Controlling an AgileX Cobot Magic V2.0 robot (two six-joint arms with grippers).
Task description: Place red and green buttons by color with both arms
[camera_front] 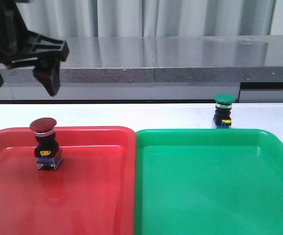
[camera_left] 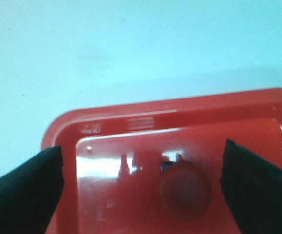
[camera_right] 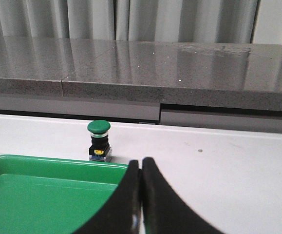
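Observation:
The red button [camera_front: 43, 144] stands upright in the red tray [camera_front: 97, 196], towards its far left. My left gripper [camera_front: 48, 78] hangs open well above it, holding nothing. In the left wrist view the dark red cap [camera_left: 185, 190] lies far below, between the spread fingers [camera_left: 24, 192] and closer to one of them. The green button [camera_front: 224, 110] stands on the white table just behind the green tray [camera_front: 214, 186], outside it. The right wrist view shows my right gripper [camera_right: 141, 168] shut and empty over that tray's [camera_right: 43, 195] near corner, with the green button [camera_right: 99, 141] beyond. The right gripper is outside the front view.
The two trays lie side by side at the front of the white table [camera_front: 131, 115]. A grey stone ledge [camera_front: 180, 58] runs along the back, with pale curtains behind it.

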